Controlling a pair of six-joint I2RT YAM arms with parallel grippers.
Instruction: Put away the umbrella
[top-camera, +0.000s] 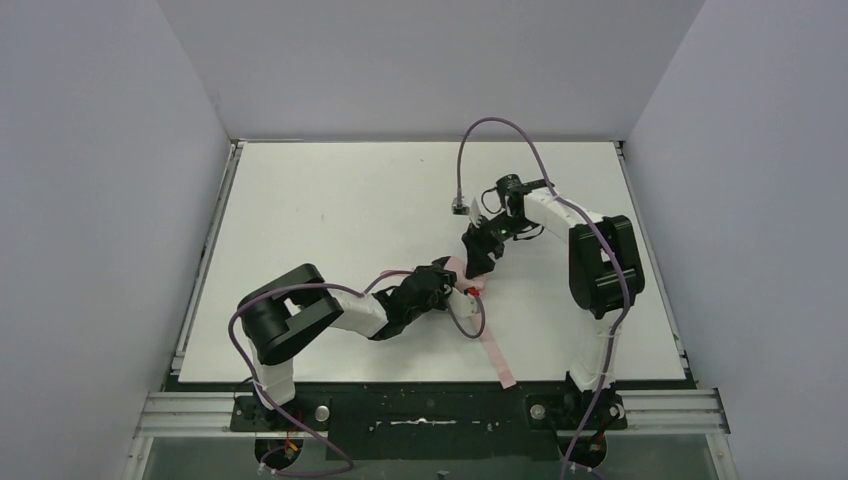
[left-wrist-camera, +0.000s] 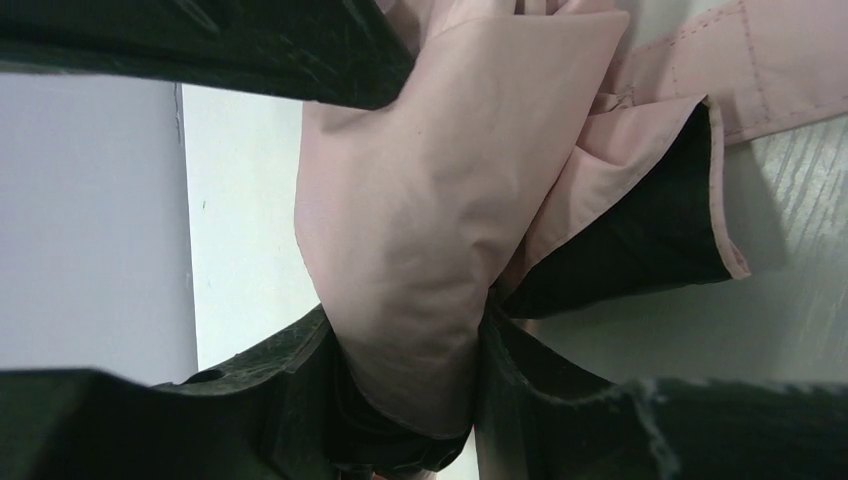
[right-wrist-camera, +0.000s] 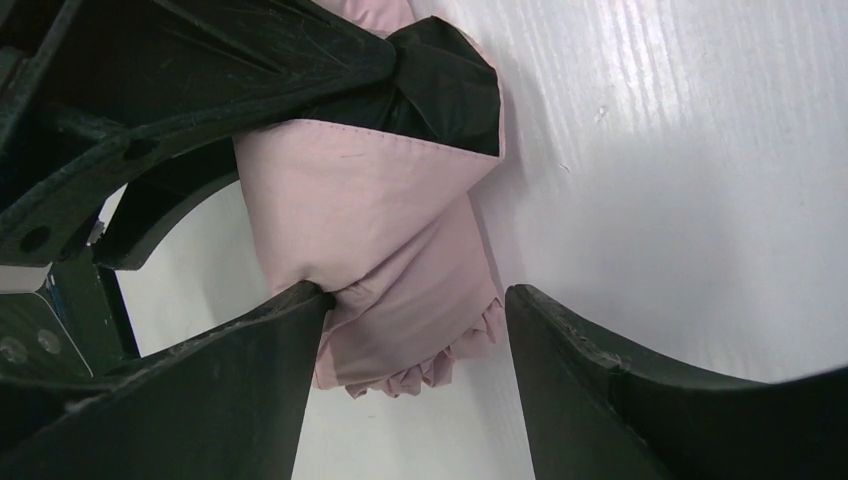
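Observation:
The pale pink umbrella (top-camera: 460, 266) lies folded on the white table (top-camera: 340, 200), between my two grippers. My left gripper (top-camera: 456, 287) comes at it from the left and is shut on a fold of its fabric. In the left wrist view that pink fold (left-wrist-camera: 430, 170) is squeezed between the black fingers of the left gripper (left-wrist-camera: 405, 305), with black lining (left-wrist-camera: 640, 230) beside it. My right gripper (top-camera: 479, 260) stands open around the umbrella's gathered end (right-wrist-camera: 370, 200). In the right wrist view, the right gripper (right-wrist-camera: 418, 292) has one finger touching the fabric and the other clear of it.
A long pink strap (top-camera: 494, 350) trails from the umbrella to the table's front edge. A purple cable (top-camera: 470, 320) loops beside the left gripper, and another arcs over the right arm (top-camera: 590, 250). Grey walls enclose the table on three sides.

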